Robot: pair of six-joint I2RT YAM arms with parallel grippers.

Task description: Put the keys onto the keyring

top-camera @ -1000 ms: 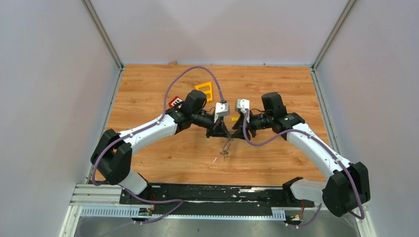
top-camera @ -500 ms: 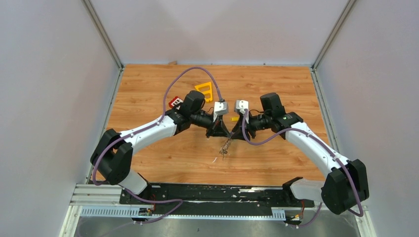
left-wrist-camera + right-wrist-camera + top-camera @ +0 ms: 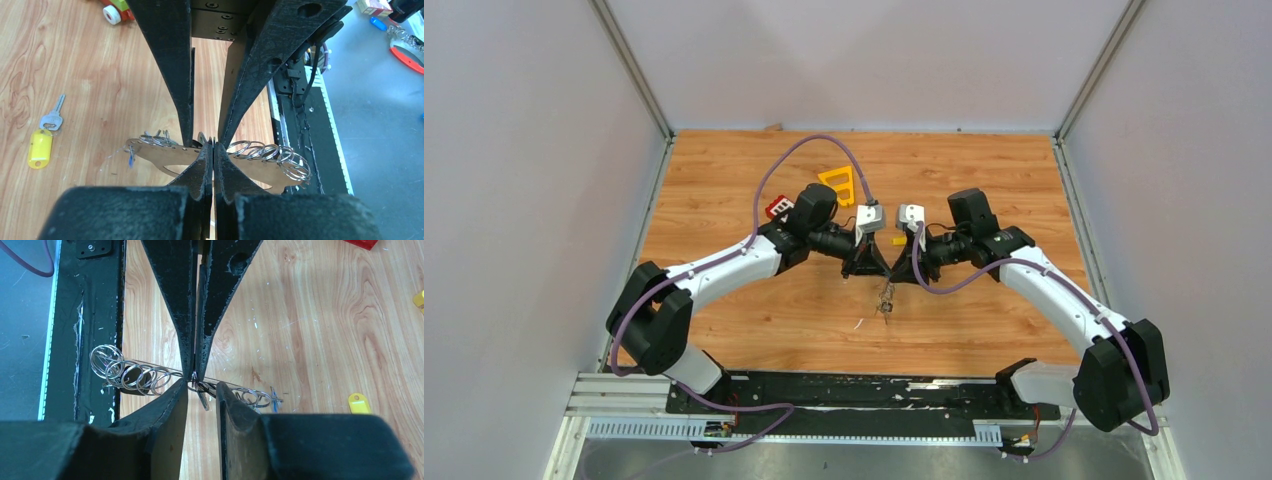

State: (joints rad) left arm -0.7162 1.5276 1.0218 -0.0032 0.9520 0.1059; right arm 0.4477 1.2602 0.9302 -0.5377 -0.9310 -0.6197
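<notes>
The keyring (image 3: pixel 160 157) is a flat grey metal loop that mirrors the wood and carries several split rings (image 3: pixel 272 155). My left gripper (image 3: pixel 214 145) is shut on its middle and holds it above the table (image 3: pixel 724 180). In the top view it hangs below both grippers as a thin keyring (image 3: pixel 885 298). My right gripper (image 3: pixel 201 385) faces the left one, open with a narrow gap. A small dark key (image 3: pixel 204 399) dangles from the loop in that gap. One silver key (image 3: pixel 52 117) with a yellow tag (image 3: pixel 40 148) lies on the wood.
A yellow triangular frame (image 3: pixel 840 184) and a red toy brick (image 3: pixel 778 207) lie behind the left arm. The black base rail (image 3: pixel 854 395) runs along the near edge. Grey walls close in both sides.
The right gripper's jaws have narrowed and its arm has barely moved. The left gripper stays shut on the keyring, which has barely shifted.
</notes>
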